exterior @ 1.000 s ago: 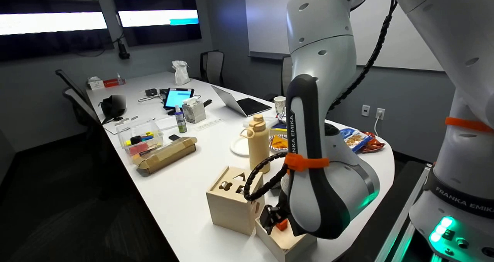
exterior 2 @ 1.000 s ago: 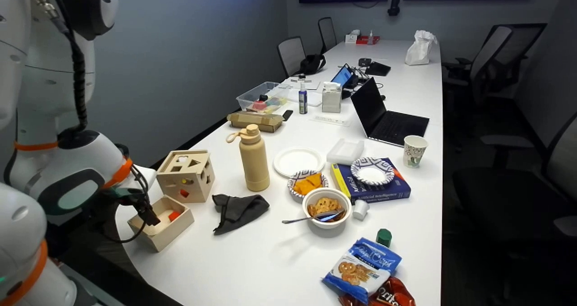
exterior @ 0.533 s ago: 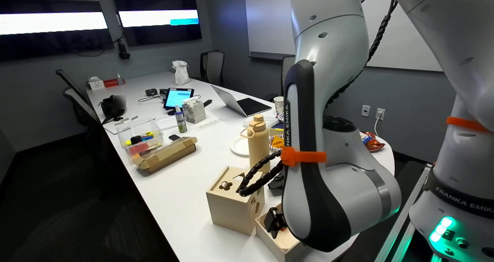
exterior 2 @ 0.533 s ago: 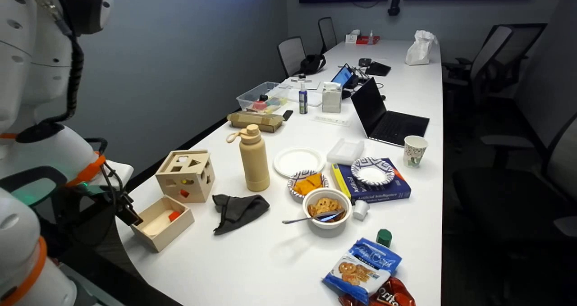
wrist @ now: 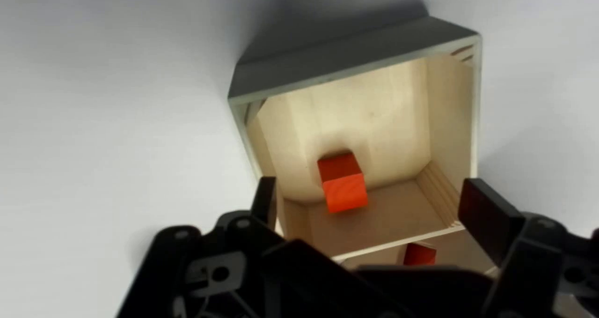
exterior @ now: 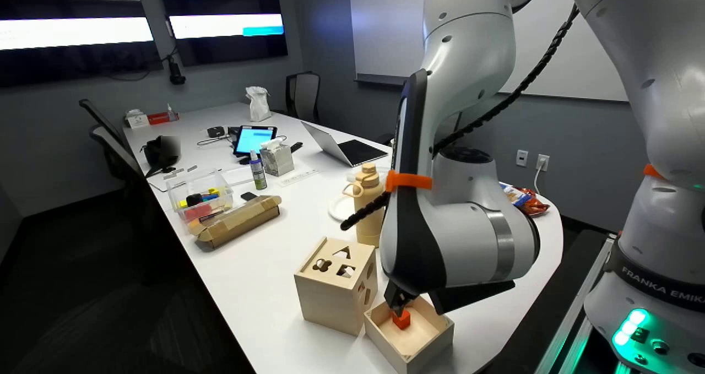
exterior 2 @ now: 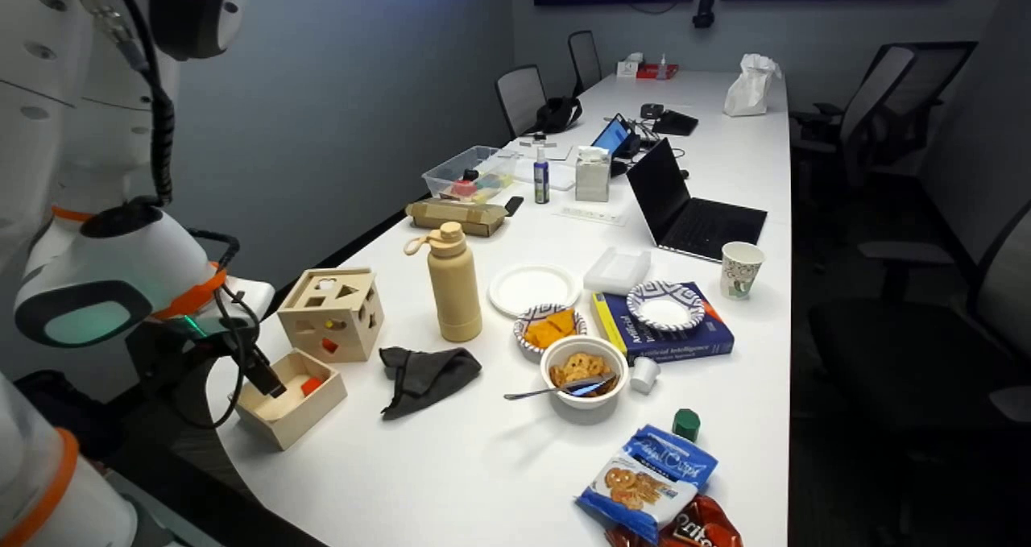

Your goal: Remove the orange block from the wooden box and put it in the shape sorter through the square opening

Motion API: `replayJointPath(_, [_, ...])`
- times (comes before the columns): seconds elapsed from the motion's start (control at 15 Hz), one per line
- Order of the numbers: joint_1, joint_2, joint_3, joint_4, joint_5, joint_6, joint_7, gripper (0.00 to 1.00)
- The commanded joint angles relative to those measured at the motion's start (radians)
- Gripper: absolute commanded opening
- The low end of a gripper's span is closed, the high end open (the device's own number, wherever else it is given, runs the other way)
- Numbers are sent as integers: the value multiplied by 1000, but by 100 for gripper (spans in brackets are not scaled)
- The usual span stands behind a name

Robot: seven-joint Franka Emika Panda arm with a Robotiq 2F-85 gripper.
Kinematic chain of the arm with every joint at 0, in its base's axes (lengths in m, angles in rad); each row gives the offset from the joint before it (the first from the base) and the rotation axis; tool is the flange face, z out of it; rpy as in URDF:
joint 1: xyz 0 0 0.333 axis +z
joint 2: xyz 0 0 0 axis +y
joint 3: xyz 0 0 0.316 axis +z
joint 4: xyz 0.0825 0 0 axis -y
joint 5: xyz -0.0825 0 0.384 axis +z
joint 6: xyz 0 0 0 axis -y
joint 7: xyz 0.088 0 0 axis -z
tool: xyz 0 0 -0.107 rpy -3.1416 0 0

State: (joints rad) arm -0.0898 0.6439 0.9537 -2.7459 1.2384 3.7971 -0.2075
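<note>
The orange block (wrist: 344, 184) is sitting on the floor of the wooden box (exterior: 385, 343), a bit below the middle of the wrist view and closer to the box's lower wall there. The Robotiq gripper (wrist: 374, 203) is over the box with its fingers (wrist: 489, 219) spread wide, one left of the block and one right, and I can see space between the block and each of them. Just beside the box is the shape sorter (exterior 2: 346, 339), left of center in an exterior view, cut-outs on top and a red patch (exterior 2: 329, 345) showing in a side hole; can't tell from here if sorter and box touch. Near the sorter there's a tan water bottle (exterior 2: 455, 289) standing upright, plus a crumpled dark cloth (exterior 2: 427, 378). Further out on the white table (exterior 2: 451, 482) it's snacks: a bowl (exterior 2: 582, 402) of brown stuff with a metal utensil (exterior 2: 536, 391) across it, then a blue Pretzel Crisps bag (exterior 2: 644, 482), lower right, on top of a red Doritos bag (exterior 2: 701, 527). Dark laptop (exterior 2: 701, 218) past those, right of center.
</note>
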Motion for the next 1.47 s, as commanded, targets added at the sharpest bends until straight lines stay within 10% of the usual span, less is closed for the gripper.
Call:
replayJointPath(0.0, [-101,-12,28,0,9,-67,-136,100])
replayJointPath(0.8, [-130,-5,30,5,56,-162,-295,100])
replayJointPath(1.4, [-1,14,-68,105,184,-193,-443,100])
